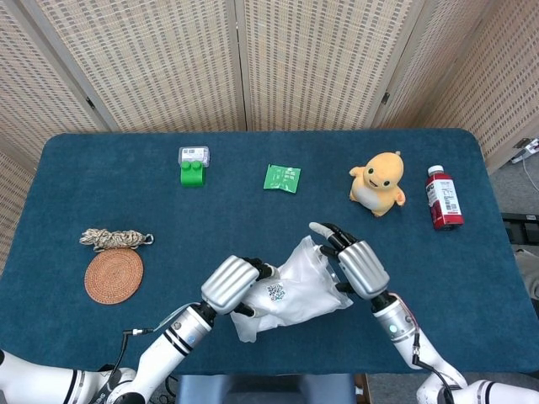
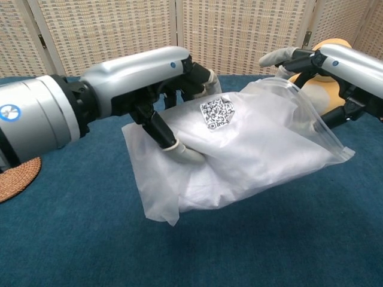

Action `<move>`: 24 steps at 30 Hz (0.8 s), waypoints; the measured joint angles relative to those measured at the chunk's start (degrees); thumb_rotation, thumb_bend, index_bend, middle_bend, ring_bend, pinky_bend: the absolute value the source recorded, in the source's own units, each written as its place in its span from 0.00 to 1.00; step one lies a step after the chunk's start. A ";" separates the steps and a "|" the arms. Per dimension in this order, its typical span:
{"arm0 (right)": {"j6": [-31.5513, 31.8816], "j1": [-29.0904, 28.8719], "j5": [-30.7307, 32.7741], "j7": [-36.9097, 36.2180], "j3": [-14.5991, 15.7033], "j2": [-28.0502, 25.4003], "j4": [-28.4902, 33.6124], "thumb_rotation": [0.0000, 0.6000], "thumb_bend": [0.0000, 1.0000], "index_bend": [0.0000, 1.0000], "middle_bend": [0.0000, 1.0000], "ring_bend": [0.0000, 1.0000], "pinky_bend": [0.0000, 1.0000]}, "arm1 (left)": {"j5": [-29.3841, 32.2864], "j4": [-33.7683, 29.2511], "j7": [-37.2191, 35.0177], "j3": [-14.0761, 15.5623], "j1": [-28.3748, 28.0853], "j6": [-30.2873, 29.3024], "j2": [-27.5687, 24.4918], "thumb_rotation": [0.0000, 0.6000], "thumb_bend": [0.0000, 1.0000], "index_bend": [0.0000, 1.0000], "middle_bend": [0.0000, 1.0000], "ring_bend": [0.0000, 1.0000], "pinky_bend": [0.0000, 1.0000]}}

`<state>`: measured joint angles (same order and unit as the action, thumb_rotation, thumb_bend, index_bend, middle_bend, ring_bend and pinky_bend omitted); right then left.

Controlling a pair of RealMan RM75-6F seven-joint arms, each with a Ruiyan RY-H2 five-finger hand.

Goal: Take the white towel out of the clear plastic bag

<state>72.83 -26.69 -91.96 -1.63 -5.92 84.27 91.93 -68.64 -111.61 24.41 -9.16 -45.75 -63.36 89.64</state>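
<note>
A clear plastic bag (image 1: 296,290) with a QR label (image 2: 216,111) hangs just above the blue table near the front edge. The white towel (image 2: 245,161) lies folded inside it. My left hand (image 1: 232,284) grips the bag's left part, fingers wrapped over the top and the thumb pressed into the near face. My right hand (image 1: 359,266) is at the bag's right, open end. Its fingers are spread, one finger (image 2: 276,57) over the top edge and the thumb (image 2: 338,115) by the lower corner. Whether any finger is inside the mouth cannot be told.
Along the back of the table (image 1: 84,168) lie a green block with a small box (image 1: 193,167), a green packet (image 1: 281,178), a yellow plush duck (image 1: 378,182) and a red bottle (image 1: 441,199). At the left sit a woven coaster (image 1: 114,276) and a rope coil (image 1: 114,239).
</note>
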 measured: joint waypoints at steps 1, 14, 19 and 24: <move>-0.04 -0.04 0.07 0.03 0.02 0.05 -0.05 1.00 0.30 0.58 0.16 0.10 0.33 | -0.02 0.00 -0.06 -0.01 0.03 0.01 0.00 1.00 0.15 0.46 0.54 0.47 0.57; -0.68 -0.42 1.92 0.63 -0.33 0.70 -0.48 1.00 0.52 0.71 0.22 0.10 0.33 | 0.56 1.13 -0.62 0.11 0.43 0.32 0.07 1.00 0.15 0.46 0.54 0.47 0.57; -1.33 -1.14 2.86 0.85 -1.25 0.88 -0.93 1.00 0.54 0.72 0.23 0.10 0.33 | 1.40 2.22 0.67 0.56 0.57 0.45 -0.09 1.00 0.15 0.44 0.54 0.46 0.57; -2.51 -2.49 3.94 1.08 -2.63 1.20 -1.56 1.00 0.55 0.73 0.23 0.10 0.33 | 2.63 3.28 2.73 0.88 1.03 -0.51 -0.02 1.00 0.15 0.37 0.53 0.43 0.57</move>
<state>70.32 -29.18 -88.02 -0.55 -8.55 85.48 90.37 -66.01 -108.33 27.14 -8.28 -44.72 -63.87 89.62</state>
